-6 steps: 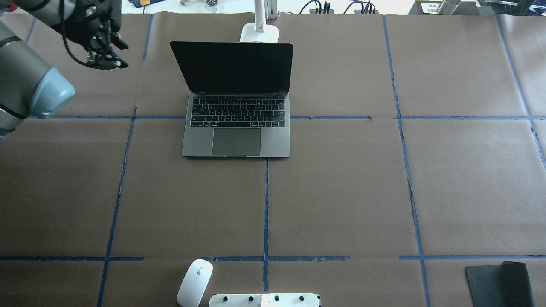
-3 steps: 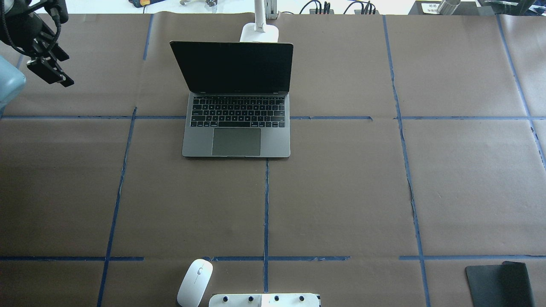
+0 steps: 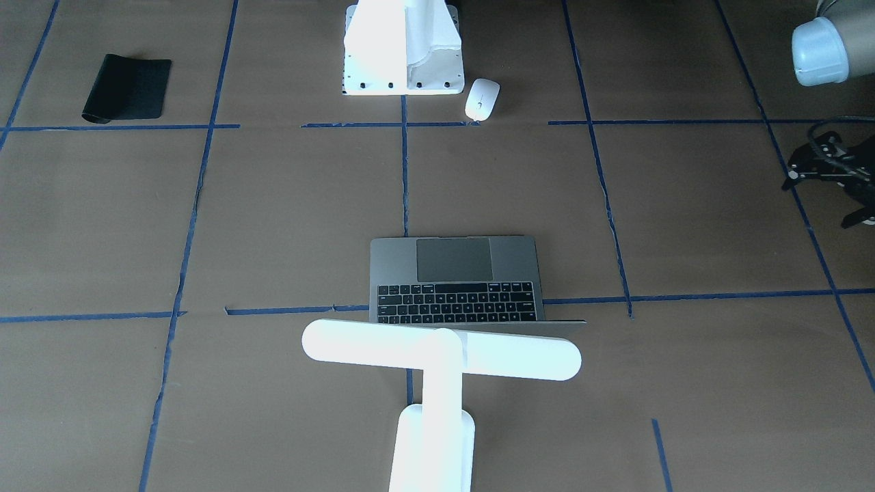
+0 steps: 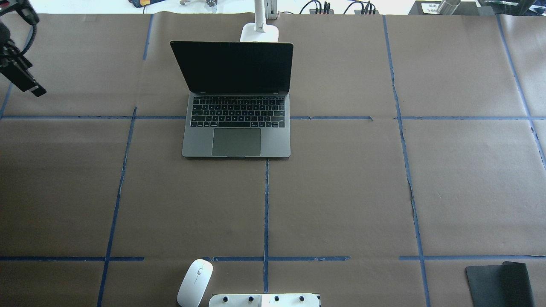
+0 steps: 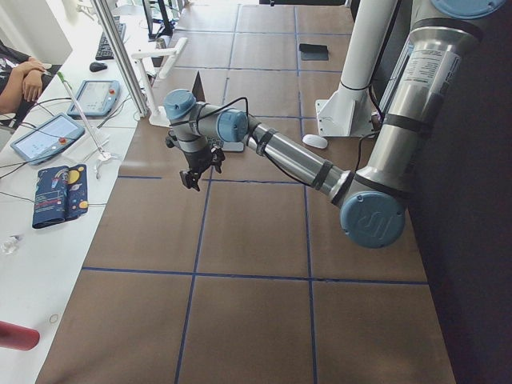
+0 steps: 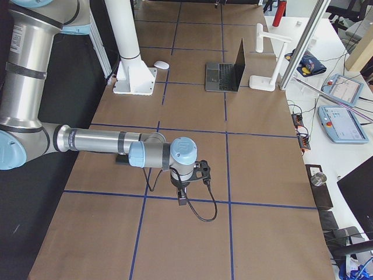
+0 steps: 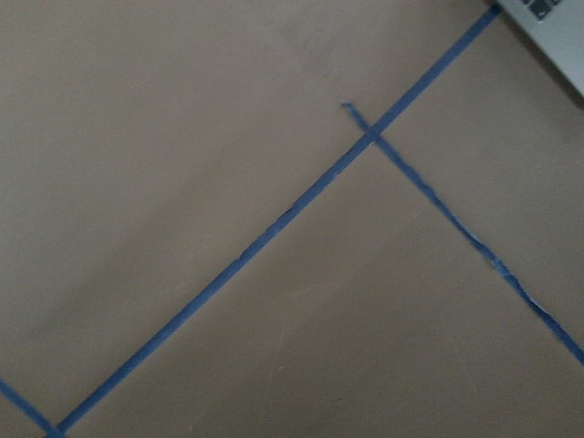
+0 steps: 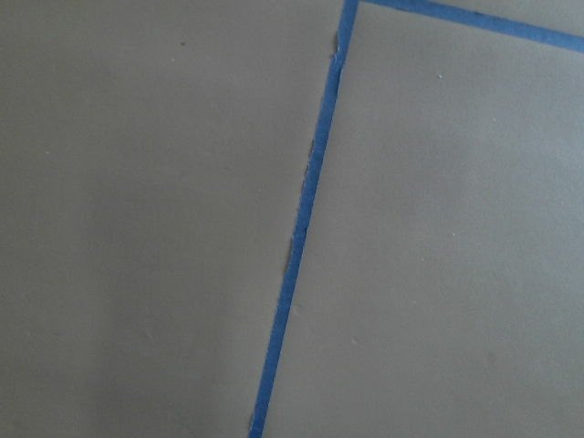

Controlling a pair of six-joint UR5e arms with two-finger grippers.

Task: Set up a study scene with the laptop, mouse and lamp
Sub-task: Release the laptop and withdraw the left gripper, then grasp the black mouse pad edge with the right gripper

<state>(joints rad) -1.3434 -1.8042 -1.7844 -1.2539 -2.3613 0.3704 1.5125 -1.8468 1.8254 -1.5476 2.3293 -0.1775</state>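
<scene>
The laptop [image 4: 236,104] stands open at the table's far middle, screen dark; it also shows in the front view [image 3: 454,280]. The white lamp [image 3: 441,355] stands just behind its lid, with its base [image 4: 259,32] at the far edge. The white mouse [image 4: 195,282] lies near the robot's base, next to the pedestal, and shows in the front view [image 3: 482,99]. My left gripper [image 4: 25,81] hangs empty above the far left of the table, well away from the laptop, its jaws apart [image 3: 824,198]. My right gripper [image 6: 182,198] shows only in the right side view, low over bare paper; it is open and empty.
A black mouse pad [image 4: 499,283] lies at the near right corner. The white bolted pedestal [image 4: 264,299] stands at the near middle. Brown paper with blue tape lines covers the table [image 4: 341,192]. Tablets and cables lie beyond the far edge.
My left arm has swung left and away from the laptop, out to the view's left edge. Laptop, lamp and mouse have not moved.
</scene>
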